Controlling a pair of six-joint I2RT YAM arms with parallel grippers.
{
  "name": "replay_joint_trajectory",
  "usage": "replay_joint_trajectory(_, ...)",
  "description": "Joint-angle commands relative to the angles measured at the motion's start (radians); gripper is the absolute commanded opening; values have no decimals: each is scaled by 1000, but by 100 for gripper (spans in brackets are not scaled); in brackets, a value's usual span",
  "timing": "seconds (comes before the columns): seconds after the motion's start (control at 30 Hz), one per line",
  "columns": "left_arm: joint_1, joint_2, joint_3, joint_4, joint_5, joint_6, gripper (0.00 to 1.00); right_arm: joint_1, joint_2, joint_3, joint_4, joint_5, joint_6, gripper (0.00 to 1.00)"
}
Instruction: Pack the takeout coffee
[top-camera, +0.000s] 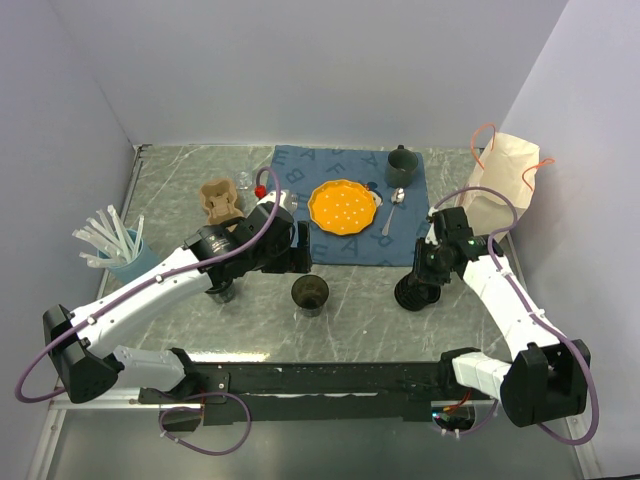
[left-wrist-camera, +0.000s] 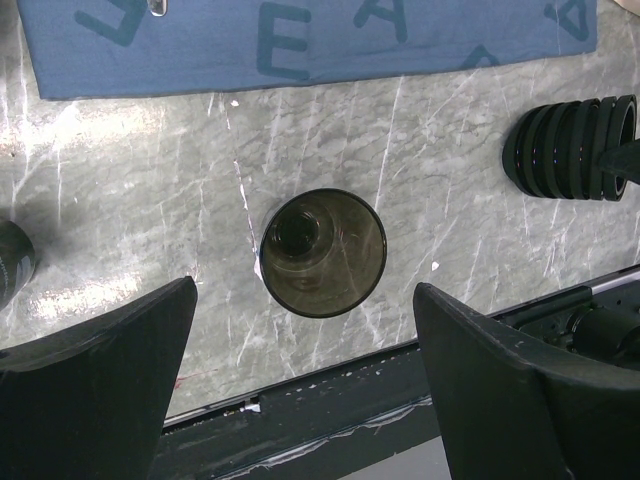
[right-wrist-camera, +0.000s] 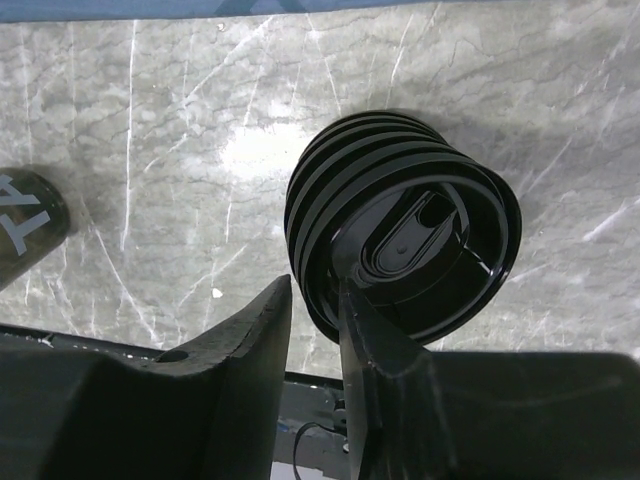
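On table, cup mouth-up (axis seemingly vertical)

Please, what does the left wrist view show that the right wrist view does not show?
Only the left wrist view: the takeout cup seen from above, upright and open, under the wide-open left pincer; also the letters on the blue cloth.
Only the right wrist view: the inside of the ribbed lid, with its rim lying between the fingers of the right pincer.
Both: the ribbed lid, standing upright, and the marble table.
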Motion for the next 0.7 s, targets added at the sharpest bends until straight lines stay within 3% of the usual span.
replay_joint_trajectory(0.0, 3, -23, 8, 20, 5, 7, 96, -8, 4, -9, 34, -2, -8, 31)
replay_joint_trajectory(0.23, 3, -34, -2, 17, 2, 8, 96, -9, -4, -17, 44, -8, -3, 22)
replay_joint_trajectory(0.67, 3, -34, 7, 21, 0, 16, 95, -9, -22, 72, -45, 30, -11, 24)
